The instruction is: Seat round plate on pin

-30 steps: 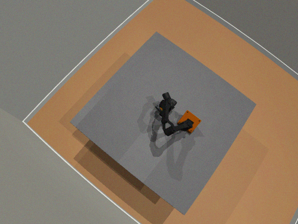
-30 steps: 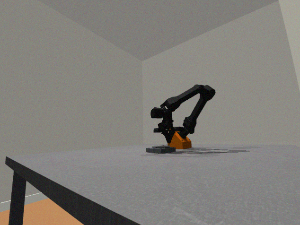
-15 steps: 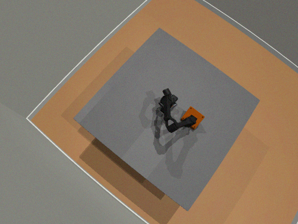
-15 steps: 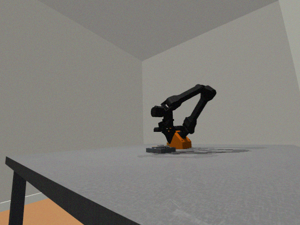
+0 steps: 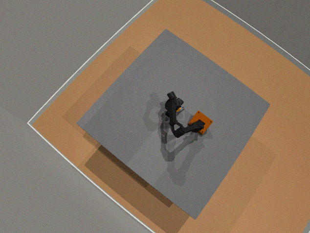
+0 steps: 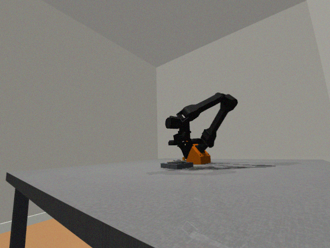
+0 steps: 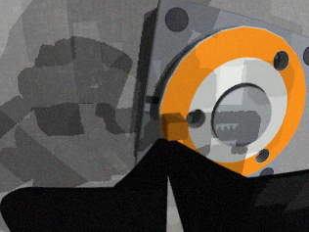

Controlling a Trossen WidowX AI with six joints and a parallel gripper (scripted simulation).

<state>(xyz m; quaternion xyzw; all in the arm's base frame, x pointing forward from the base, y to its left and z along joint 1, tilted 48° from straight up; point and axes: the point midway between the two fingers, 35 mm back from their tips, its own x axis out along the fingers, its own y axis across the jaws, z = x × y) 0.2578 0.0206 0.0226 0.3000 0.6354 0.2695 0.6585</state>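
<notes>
The round plate (image 7: 230, 43) (image 5: 178, 108) has an orange ring around a pale middle and sits around the grey post (image 7: 242, 116). Its orange tab (image 7: 174, 127) points left in the wrist view, with a dark hole (image 7: 196, 117) just inside it. I cannot tell whether the pin is in that hole. The square grey base (image 7: 205, 18) (image 6: 173, 165) lies under the plate. A shadowed gap shows along the plate's left rim; its exact tilt is unclear. My gripper (image 7: 164, 145) (image 6: 185, 158) is shut and empty, its tips right at the tab's near edge; contact is unclear.
The robot's orange mount (image 5: 208, 120) (image 6: 198, 157) stands on the grey table (image 5: 125, 100) (image 6: 186, 191) close to the base. The base has dark corner holes, one at its upper left (image 7: 176, 20). The arm's shadows fall across the table and plate.
</notes>
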